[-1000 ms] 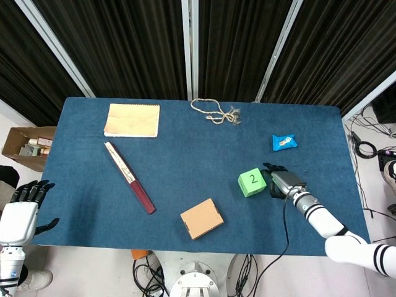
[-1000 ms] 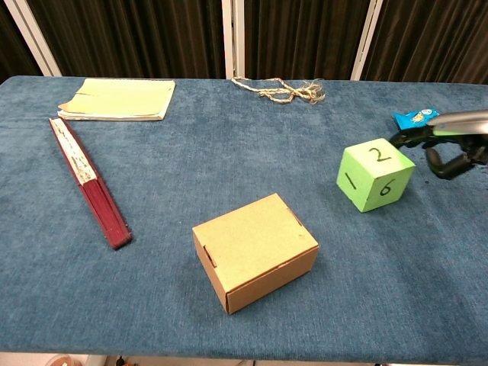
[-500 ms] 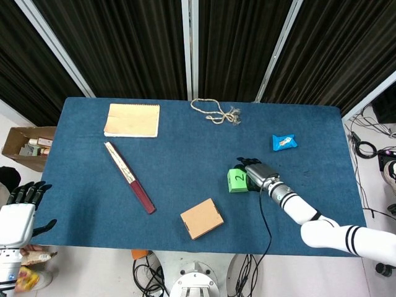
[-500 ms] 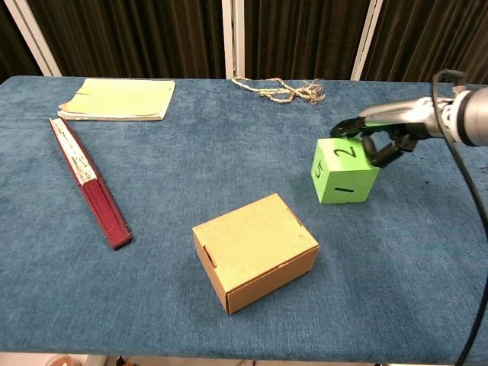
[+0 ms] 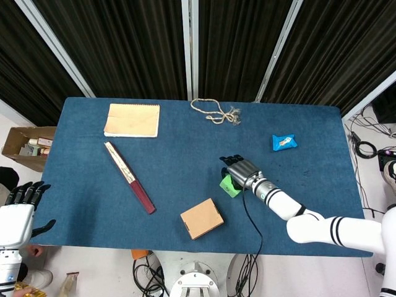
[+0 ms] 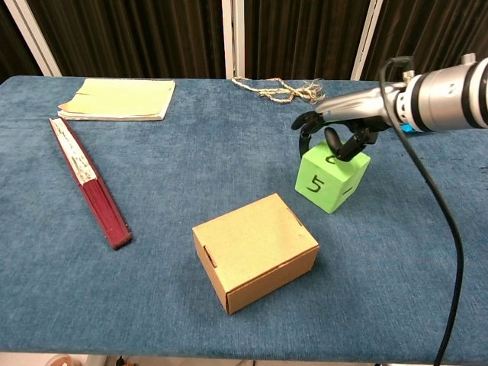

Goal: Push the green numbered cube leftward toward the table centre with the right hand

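- Head view: my right hand (image 5: pixel 240 169) reaches out over the blue table (image 5: pixel 179 161), right of the middle, and covers most of the green numbered cube (image 5: pixel 228 185); only a green corner shows at its lower left.
- Chest view: my right hand (image 6: pixel 341 126) lies on the top of the cube (image 6: pixel 329 179), with its dark fingers (image 6: pixel 335 143) curled down over the upper edge. It turns the cube, with its fingers around a top corner.
- The cube sits tipped on the cloth, turned so that one corner faces the camera; the left face shows a 5.
- The cardboard box (image 6: pixel 255 251) stands near the cube, to its lower left, apart from it.
- My left hand (image 5: pixel 18 210) hangs off the table's left edge, holding nothing, with its dark fingers slightly spread.
- Further left on the table lie a red folded fan (image 5: pixel 129 177) and a yellow notepad (image 5: pixel 132 120).
- At the far edge lies a knotted rope (image 5: pixel 215 112); a blue snack packet (image 5: pixel 284 142) lies to the right.
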